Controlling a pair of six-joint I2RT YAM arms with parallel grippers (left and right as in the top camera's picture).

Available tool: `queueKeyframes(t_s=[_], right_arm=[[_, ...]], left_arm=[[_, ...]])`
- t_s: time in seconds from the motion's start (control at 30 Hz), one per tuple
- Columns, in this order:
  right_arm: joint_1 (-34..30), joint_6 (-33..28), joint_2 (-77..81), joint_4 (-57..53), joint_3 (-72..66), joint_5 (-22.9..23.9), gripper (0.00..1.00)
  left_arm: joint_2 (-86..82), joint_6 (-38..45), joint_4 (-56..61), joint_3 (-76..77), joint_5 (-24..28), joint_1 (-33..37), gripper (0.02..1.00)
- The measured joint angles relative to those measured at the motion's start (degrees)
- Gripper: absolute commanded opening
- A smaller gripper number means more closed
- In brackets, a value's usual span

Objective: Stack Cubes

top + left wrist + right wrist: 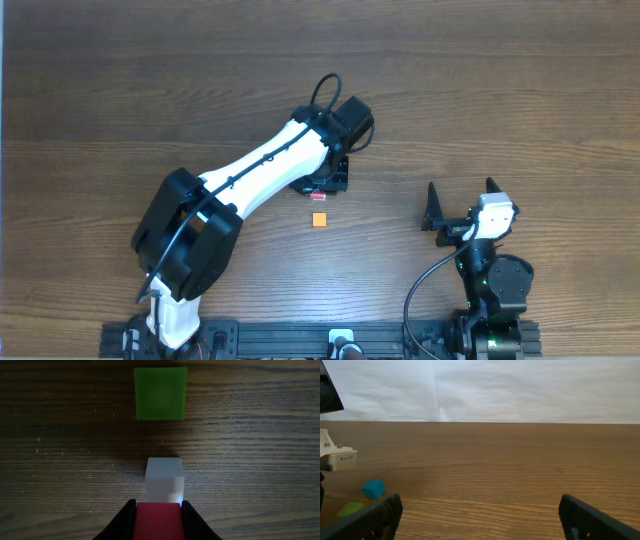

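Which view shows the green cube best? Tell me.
The left wrist view: the green cube lies whole and unobstructed on the table. The right wrist view catches it far off, near a blue cube.

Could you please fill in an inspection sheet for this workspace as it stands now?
Surface: wooden table, brown grain.
Job's things: red cube held in the left hand; white cube just beyond it; green cube farther on, apart; orange cube alone on the table; blue cube near the green one, apart. Whether red touches white cannot be told.
Clutter: nothing seen.
Hands: left hand shut on the red cube; right hand open, empty, away from the cubes.
Cables: black cable loop at the left arm's wrist; black lead by the right arm's base.
Surroundings: white wall behind the table.
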Motion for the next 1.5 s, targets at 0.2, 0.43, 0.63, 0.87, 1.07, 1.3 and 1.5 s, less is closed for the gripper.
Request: queueKeyframes(t_s=[0.2,0.43,0.63,0.87,1.07,1.3,1.5], right_arm=[[0.0,0.0,0.0,0.0,0.0,0.0,0.993],[0.0,0.0,0.0,0.0,0.0,0.0,0.991],[0.0,0.0,0.0,0.0,0.0,0.0,0.993],[0.0,0.0,0.0,0.0,0.0,0.0,0.993],[0.0,0.0,0.0,0.0,0.0,0.0,0.993],[0.0,0.0,0.0,0.0,0.0,0.0,0.991],[0.0,0.0,0.0,0.0,0.0,0.0,0.993]], left_arm=[[0.0,-0.7,0.7,-0.2,0.0,0.1,0.042],[0.0,-1.6,2.2,-0.2,0.0,0.1,0.042],[0.1,-2.6,2.4,-0.4,0.0,0.1,0.042],[0.2,-2.8,2.5,-0.6,0.0,0.1,0.042],[0.2,-2.8,2.8,-0.6,0.0,0.1,0.04],[0.2,-2.8,3.8,-1.8,0.0,0.3,0.04],[0.3,-2.8,3.8,-2.2,0.0,0.8,0.042]])
